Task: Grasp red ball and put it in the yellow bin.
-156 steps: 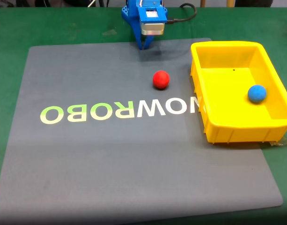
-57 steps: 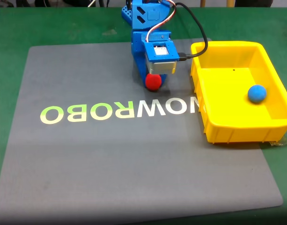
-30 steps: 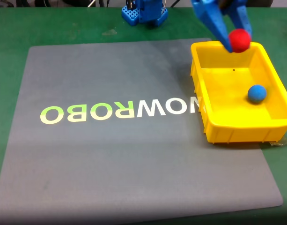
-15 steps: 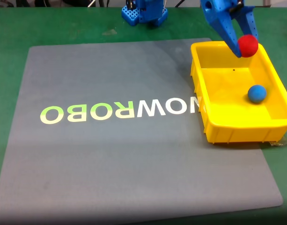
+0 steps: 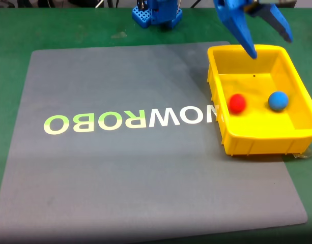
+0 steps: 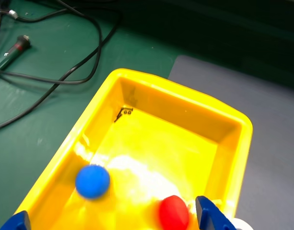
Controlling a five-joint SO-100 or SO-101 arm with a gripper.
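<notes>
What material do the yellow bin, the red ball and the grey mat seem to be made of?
The yellow bin looks like glossy moulded plastic: light glares on its floor in the wrist view. The red ball looks matte with no shine, perhaps foam or soft rubber; the pictures cannot settle which. The grey mat shows a fine dull weave-like texture with printed letters, probably fabric-topped rubber.
</notes>
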